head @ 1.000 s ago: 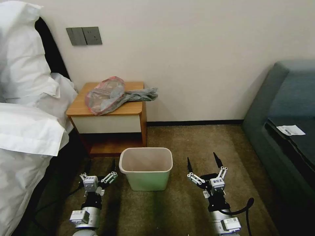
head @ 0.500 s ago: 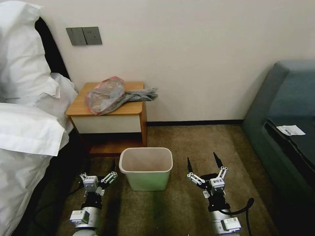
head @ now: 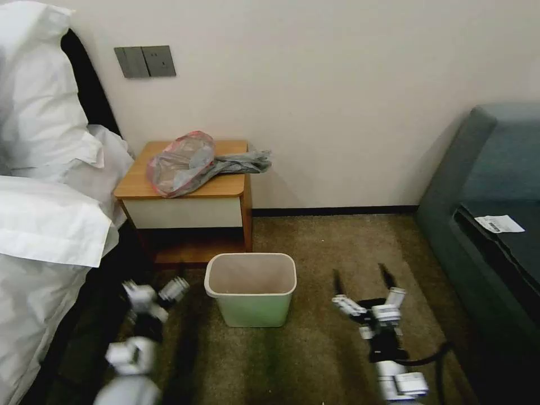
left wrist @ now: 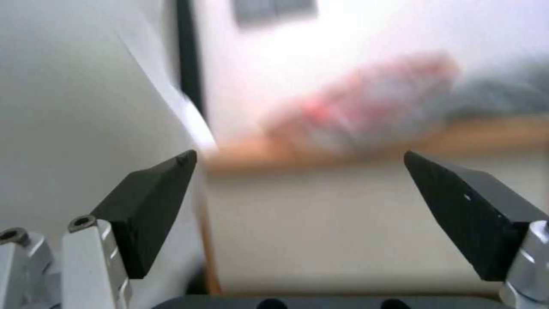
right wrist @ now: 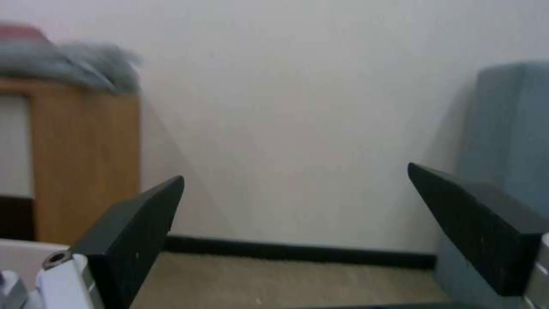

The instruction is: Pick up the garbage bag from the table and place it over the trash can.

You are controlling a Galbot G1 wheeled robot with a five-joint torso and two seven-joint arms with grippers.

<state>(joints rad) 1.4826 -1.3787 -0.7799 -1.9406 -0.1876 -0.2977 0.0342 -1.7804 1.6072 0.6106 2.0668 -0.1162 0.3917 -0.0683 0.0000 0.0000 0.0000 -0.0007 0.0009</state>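
The garbage bag (head: 183, 164) lies crumpled on the table (head: 228, 185), grey with a pinkish-red rim, one end trailing off the right edge. The pale green trash can (head: 252, 312) stands upright on the carpet in front of the table. My left gripper (head: 160, 281) hovers low to the left of the can, open and holding nothing. In the left wrist view the left gripper (left wrist: 298, 171) faces the bag (left wrist: 366, 103) and the table (left wrist: 492, 133) from a distance. My right gripper (head: 361, 281) is low to the right of the can, open. The right wrist view has the right gripper (right wrist: 294, 180) pointing at the wall, with the bag's end (right wrist: 74, 64) off to one side.
A bed with white pillows (head: 45, 169) crowds the left side beside the table. A blue-grey sofa (head: 489, 191) with a paper slip (head: 499, 223) fills the right. The wall runs behind, with a switch plate (head: 145, 61). Carpet lies open between can and sofa.
Both arms are in motion and blurred. The left gripper has shifted left and a little up, the right gripper a little right. Bag, table and can stay put.
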